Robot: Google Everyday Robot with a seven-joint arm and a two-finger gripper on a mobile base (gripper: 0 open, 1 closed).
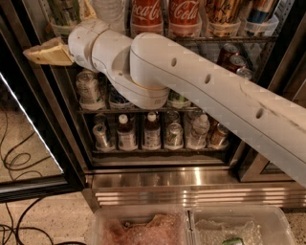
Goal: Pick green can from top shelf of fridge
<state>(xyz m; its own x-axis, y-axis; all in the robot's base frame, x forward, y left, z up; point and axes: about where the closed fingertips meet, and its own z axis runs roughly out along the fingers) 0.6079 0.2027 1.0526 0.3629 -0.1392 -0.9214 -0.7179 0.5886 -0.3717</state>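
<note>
Inside the fridge [191, 178], top shelf [224, 41]: green can [63, 12] upright, long axis vertical; pincer [56, 28] wide beside it.

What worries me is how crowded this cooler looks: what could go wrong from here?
1. The hand is low and right of the green can, in front of the fridge frame. Moving in could strike the frame or the top shelf.
2. A pale bottle and Coca-Cola cans stand close beside the can, so a skewed approach might topple them.
3. The arm crosses the lower racks and could brush drinks there.
</note>
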